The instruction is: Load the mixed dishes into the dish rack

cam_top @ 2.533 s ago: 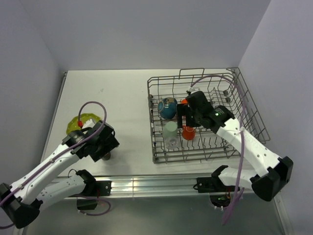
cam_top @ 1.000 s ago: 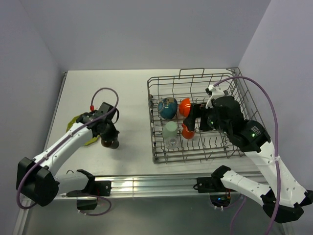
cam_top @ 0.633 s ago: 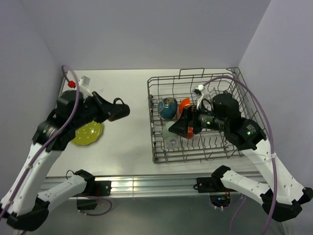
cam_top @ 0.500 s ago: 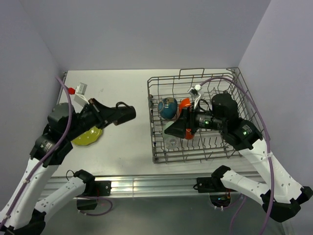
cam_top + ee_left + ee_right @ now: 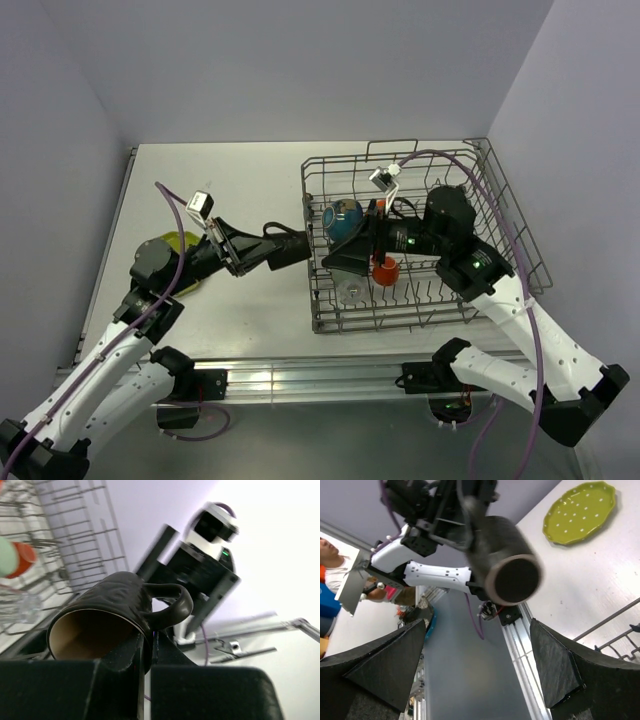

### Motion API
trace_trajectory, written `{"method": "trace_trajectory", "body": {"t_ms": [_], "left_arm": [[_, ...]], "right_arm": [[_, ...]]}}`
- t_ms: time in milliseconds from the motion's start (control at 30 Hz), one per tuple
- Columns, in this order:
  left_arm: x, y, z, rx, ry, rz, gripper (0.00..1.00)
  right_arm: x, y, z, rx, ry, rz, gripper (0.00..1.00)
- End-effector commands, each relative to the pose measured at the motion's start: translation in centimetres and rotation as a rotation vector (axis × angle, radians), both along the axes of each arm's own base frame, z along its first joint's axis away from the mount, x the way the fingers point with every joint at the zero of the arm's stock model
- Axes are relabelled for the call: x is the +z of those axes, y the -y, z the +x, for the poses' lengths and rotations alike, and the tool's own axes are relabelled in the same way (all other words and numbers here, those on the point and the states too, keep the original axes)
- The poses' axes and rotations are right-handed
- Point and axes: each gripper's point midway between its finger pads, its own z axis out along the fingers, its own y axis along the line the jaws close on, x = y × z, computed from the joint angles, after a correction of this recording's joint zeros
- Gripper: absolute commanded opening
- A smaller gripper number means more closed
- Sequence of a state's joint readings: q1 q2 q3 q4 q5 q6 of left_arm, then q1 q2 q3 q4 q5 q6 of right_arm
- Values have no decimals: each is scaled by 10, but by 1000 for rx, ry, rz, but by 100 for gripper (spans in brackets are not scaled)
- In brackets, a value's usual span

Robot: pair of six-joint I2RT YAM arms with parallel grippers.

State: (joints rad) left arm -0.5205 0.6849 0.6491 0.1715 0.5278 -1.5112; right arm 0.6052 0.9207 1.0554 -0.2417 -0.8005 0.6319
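My left gripper [image 5: 262, 250] is shut on the rim of the dark brown mug [image 5: 287, 247], which it holds sideways in the air just left of the dish rack [image 5: 500, 215]. In the left wrist view the mug [image 5: 112, 611] lies with its handle to the right, its wall pinched between the fingers [image 5: 125, 652]. My right gripper [image 5: 337, 262] stands open over the rack's left side and faces the mug [image 5: 505, 555], with nothing between its fingers [image 5: 385, 665]. The blue bowl [image 5: 343, 218], small orange cup [image 5: 385, 270] and clear glass [image 5: 350, 291] sit in the rack. The yellow-green plate [image 5: 580, 511] lies on the table.
The rack's left wall [image 5: 312, 262] stands between the two grippers. The plate [image 5: 176, 241] is partly hidden under my left arm. Walls close in the table on the left, back and right.
My left arm has swung the mug rightward from right of the plate to the rack's left edge. My right gripper has turned left toward it, its jaws slightly narrower.
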Motion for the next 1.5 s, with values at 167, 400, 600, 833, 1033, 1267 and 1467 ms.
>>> {"method": "trace_trajectory", "body": {"t_ms": [167,400,600,833,1033,1267,1467], "left_arm": [[51,6,-33,-108,136,-198,0],[51,19,-36,-144,122,-210,0],[50,27,-38,-172,118,-235,0],[47,31,-40,-192,120,-220,11],[21,35,-35,-174,93,-134,99],[-21,35,-30,-152,23,-21,99],[-69,1,-8,101,-101,337,99]], "right_arm": [[-14,-18,16,14,77,-22,91],[-5,-27,11,75,92,42,90],[-6,-32,4,129,80,79,71],[-7,-30,-5,153,87,90,0],[-25,-20,9,31,61,-21,0],[-37,2,24,-142,27,-122,0],[-55,46,29,-316,1,-337,0]]}}
